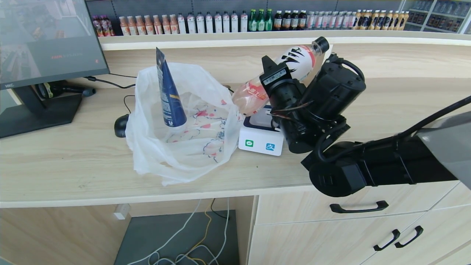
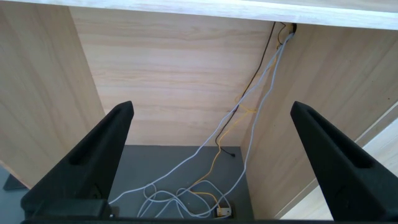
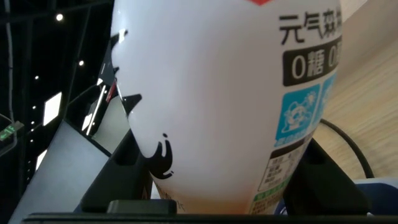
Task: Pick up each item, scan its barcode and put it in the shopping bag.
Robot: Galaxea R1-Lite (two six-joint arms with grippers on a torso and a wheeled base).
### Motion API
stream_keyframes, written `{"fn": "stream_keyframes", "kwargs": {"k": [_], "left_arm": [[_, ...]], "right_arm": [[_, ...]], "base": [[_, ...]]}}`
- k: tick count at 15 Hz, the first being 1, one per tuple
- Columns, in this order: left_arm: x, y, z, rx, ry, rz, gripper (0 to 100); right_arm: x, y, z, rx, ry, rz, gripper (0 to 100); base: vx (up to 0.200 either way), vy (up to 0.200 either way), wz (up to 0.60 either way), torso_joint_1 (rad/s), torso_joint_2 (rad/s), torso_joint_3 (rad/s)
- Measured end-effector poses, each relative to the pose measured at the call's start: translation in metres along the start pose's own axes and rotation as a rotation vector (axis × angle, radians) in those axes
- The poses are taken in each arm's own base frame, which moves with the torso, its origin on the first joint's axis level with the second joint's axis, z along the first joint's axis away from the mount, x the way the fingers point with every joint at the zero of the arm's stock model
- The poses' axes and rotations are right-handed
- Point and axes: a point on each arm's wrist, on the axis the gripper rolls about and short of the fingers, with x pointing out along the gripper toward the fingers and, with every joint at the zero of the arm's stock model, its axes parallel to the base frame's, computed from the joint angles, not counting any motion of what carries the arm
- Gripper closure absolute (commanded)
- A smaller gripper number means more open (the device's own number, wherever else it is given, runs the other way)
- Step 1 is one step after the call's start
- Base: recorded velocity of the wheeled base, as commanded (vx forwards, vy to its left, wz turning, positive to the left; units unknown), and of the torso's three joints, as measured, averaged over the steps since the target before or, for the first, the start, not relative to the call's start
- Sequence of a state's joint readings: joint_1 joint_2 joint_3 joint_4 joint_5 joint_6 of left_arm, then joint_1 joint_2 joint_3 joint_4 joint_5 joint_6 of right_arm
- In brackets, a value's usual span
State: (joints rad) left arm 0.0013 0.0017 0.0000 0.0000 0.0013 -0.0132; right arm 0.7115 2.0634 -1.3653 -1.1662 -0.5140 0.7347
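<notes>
Bottle (image 1: 300, 60): pink drink with a white label, held clear of the counter (image 1: 73, 158). It is tilted, with the black cap high and away from the robot and the base low, just above the scanner (image 1: 261, 141).
Right gripper (image 1: 274, 73): clamped across the bottle's middle. In the wrist view the label (image 3: 211, 93) sits between the two dark fingers.
Step in hand: scanning, by my reading. The bottle is lifted and hangs over the scanner, not yet in the bag.
Scanner: small white box on the counter, just to the right of the shopping bag (image 1: 176, 147). Its top face is partly hidden under the bottle's base.
Next move: probably roll the wrist until the barcode faces the scanner's top. I cannot tell where that code sits on the label. Then carry the bottle left over the bag's rim and lower it before letting go.
Shopping bag: thin white plastic, slumped on the counter with its mouth open. A blue tube (image 1: 169, 95) leans inside, so one item looks done already.
Caution: the bag's soft rim lies close to the bottle's base and could snag or fold shut on the way in.
Right arm pose: reaches in from the right, forearm low over the counter's edge, wrist bent up and back towards the bag.
Left gripper (image 2: 211, 112): fingers spread wide with nothing between them, low beneath the counter and facing loose cables (image 2: 205, 155) in the recess.
</notes>
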Motion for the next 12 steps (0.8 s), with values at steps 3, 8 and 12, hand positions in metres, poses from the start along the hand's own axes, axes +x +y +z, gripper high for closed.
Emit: {"fn": "stream_keyframes", "kwargs": {"k": [3,8,12], "left_arm": [[0.000,0.000,0.000,0.000,0.000,0.000,0],[0.000,0.000,0.000,0.000,0.000,0.000,0],[0.000,0.000,0.000,0.000,0.000,0.000,0]], "right_arm": [[-0.008,0.004,0.002,-0.072,0.021,0.010,100],[-0.023,0.030,0.013,-0.264,0.025,0.083,100],[-0.036,0.043,0.028,-0.469,0.009,0.230,100]], "base": [[0.000,0.000,0.00,0.000,0.00,0.000],[0.000,0.000,0.00,0.000,0.00,0.000],[0.000,0.000,0.00,0.000,0.00,0.000]]}}
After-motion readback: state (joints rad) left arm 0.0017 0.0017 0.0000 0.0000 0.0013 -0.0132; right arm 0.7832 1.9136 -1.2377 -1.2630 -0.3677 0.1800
